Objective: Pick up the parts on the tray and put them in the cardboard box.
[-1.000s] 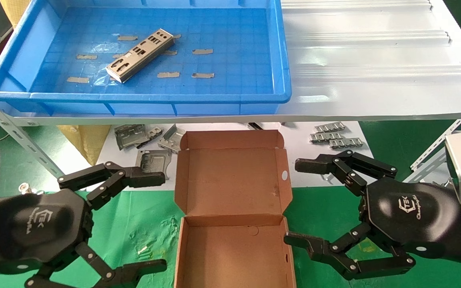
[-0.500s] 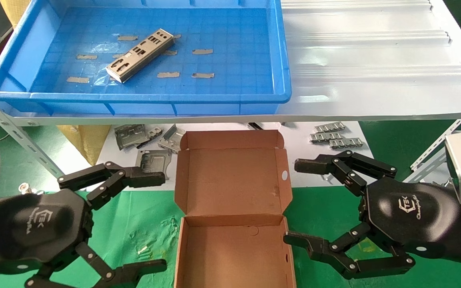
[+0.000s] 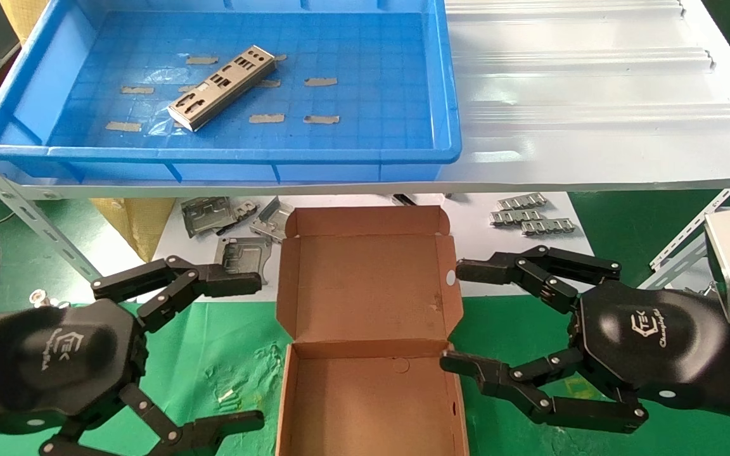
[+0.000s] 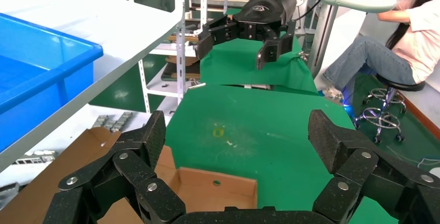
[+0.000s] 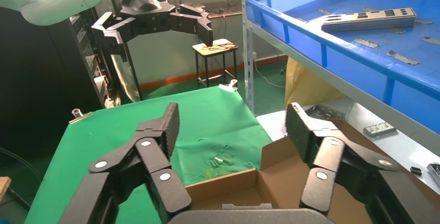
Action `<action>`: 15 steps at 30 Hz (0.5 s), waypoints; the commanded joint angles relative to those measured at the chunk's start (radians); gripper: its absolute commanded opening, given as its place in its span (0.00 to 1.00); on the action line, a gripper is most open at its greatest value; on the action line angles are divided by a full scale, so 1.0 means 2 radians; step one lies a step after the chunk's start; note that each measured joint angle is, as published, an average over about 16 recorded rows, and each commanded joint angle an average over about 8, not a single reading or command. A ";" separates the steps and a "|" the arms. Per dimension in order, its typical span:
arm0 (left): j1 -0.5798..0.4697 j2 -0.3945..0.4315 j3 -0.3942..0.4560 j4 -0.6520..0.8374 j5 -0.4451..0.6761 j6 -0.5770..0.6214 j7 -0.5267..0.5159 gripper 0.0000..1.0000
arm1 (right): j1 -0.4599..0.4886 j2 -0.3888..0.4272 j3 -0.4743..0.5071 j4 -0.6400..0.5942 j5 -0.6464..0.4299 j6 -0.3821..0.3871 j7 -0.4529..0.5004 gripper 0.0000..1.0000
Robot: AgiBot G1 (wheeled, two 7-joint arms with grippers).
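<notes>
Lying in the tray (image 3: 35, 60) is 1 part (image 3: 222, 87), flat on the blue floor and slanted, with bits of tan tape (image 3: 321, 81) near it. The tray sits on a white shelf (image 3: 593, 95). The box (image 3: 368, 329) is below the shelf on the green desk (image 3: 232, 354), with its lid open and nothing inside. The left pincer (image 3: 248, 347) hangs just left of the box, its fingers spread wide and holding nothing. The right pincer (image 3: 450, 316) hangs just right of the box, at its right wall, and it is spread wide with nothing in it too. Grey metal pieces (image 3: 225, 218) lie behind the box on the left. Small silver strips (image 3: 530, 215) lie behind it on the right.
</notes>
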 commanded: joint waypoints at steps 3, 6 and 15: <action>0.000 0.000 0.000 0.000 0.000 0.000 0.000 1.00 | 0.000 0.000 0.000 0.000 0.000 0.000 0.000 0.00; 0.000 0.000 0.000 0.000 0.000 0.000 0.000 1.00 | 0.000 0.000 0.000 0.000 0.000 0.000 0.000 0.00; 0.000 0.000 0.000 0.000 0.000 0.000 0.000 1.00 | 0.000 0.000 0.000 0.000 0.000 0.000 0.000 0.00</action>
